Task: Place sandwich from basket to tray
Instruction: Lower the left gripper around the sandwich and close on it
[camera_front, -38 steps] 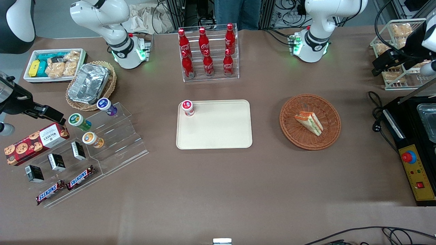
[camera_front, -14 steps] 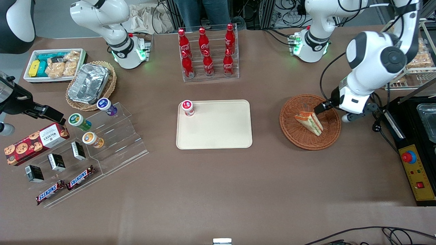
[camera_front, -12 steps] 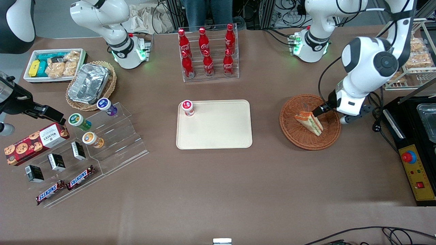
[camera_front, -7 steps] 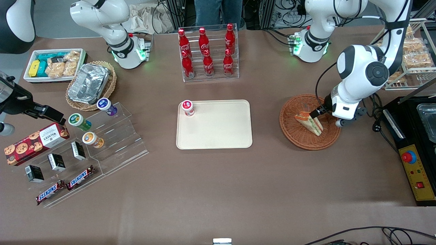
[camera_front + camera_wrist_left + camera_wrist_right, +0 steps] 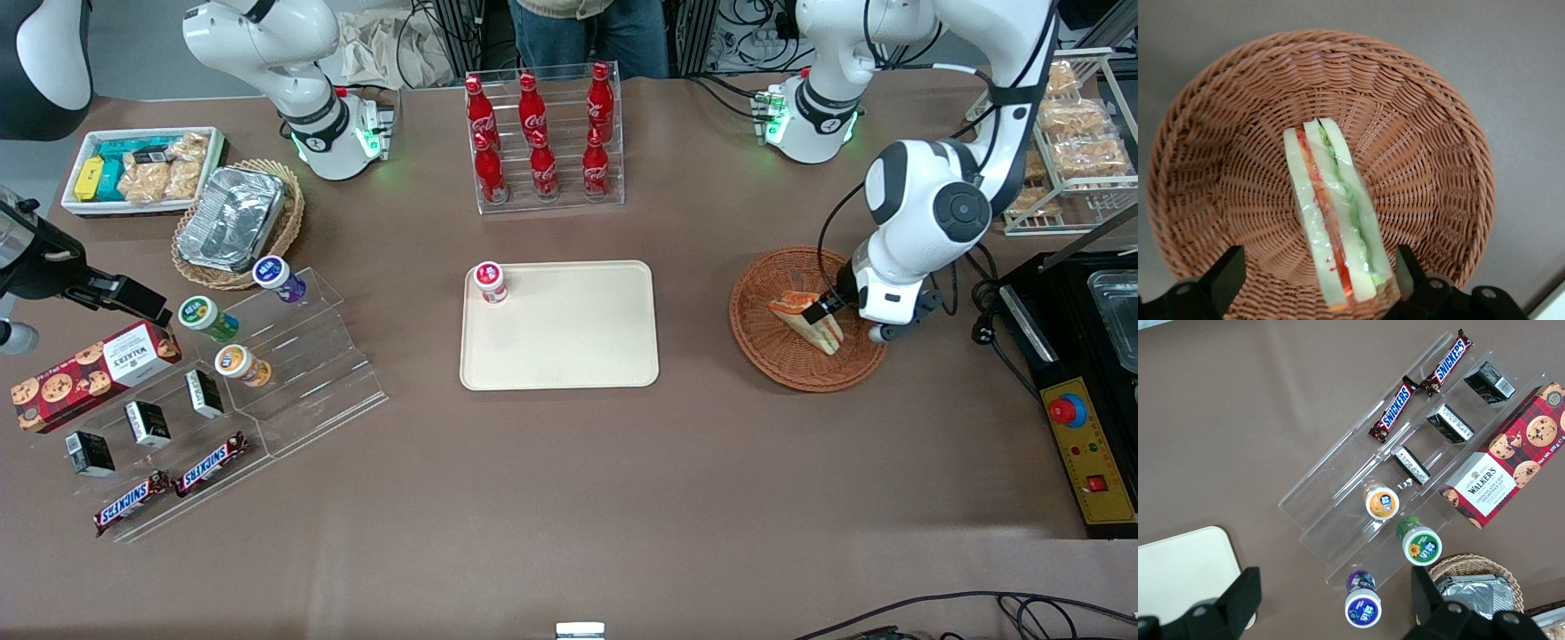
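Reaching into the basket (image 5: 805,320): gripper (image 5: 1318,287) is spread wide, one finger either side of the one sandwich (image 5: 1335,217), which is stood on edge in the basket; contact probably not yet made, hard to confirm. Pre-grasp step is judged in hand. Next: jaws to be closed on the bread, lifted, carried to the one tray (image 5: 569,342), well off toward the parked arm. One small jar (image 5: 490,283) is counted on it.

The left arm swings in from the working end; its gripper (image 5: 816,313) is now low over the basket (image 5: 773,356), fingers (image 5: 1225,280) spread astride the sandwich (image 5: 805,318).
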{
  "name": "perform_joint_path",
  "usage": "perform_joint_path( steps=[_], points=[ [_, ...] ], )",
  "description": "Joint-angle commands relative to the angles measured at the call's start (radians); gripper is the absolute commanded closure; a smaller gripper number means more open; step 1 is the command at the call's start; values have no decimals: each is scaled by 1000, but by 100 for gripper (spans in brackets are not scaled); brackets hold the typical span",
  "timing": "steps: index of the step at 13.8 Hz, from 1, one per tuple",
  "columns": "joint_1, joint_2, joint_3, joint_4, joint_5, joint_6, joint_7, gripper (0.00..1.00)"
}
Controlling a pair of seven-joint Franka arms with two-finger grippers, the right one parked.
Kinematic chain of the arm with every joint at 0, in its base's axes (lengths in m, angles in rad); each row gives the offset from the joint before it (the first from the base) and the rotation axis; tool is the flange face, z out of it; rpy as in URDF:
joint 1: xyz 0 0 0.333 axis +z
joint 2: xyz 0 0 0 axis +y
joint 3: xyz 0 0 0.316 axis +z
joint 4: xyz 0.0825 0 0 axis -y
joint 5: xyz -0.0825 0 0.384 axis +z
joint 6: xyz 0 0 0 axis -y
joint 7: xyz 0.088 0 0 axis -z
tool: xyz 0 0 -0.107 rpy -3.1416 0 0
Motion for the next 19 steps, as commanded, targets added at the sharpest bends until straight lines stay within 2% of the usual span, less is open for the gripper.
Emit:
perform_joint_path(
  steps=[1, 8, 10, 12, 13, 15, 17, 19],
  points=[
    [-4, 19, -9, 3, -14, 37, -50, 0],
    [-4, 56, -16, -37, -14, 141, -85, 1],
    [-4, 59, -23, -37, -14, 141, -85, 7],
    [-4, 58, -37, -35, -6, 138, -70, 30],
    [-4, 53, -39, -32, -4, 131, -71, 47],
    [-4, 44, -51, -23, 2, 90, -70, 76],
    [-4, 4, -51, 4, 18, 10, -50, 84],
    [-2, -20, -51, 47, 25, -79, -47, 86]
  ],
)
